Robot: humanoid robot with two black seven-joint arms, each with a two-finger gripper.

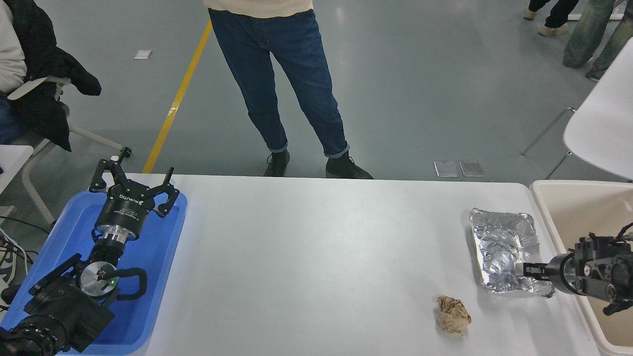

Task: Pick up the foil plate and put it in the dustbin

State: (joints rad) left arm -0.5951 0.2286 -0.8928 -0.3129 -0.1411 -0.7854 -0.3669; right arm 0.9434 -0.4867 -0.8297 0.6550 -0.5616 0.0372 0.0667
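The foil plate (500,247), a shiny crinkled silver tray, lies on the white table (306,257) near its right edge. My right gripper (520,269) comes in from the right edge over the dustbin's rim, its fingers pinched together on the plate's near right rim. The plate still rests flat on the table. The dustbin (554,222), a beige bin with a thick rim, stands just right of the table, beside the plate. My left gripper (133,180) is parked, open and empty, over the blue tray at the lower left.
A crumpled brown paper ball (453,314) lies in front of the plate. A flat blue tray (163,277) sits at the left edge. A person in jeans (292,84) stands at the far side. A white chair (601,128) stands at the far right.
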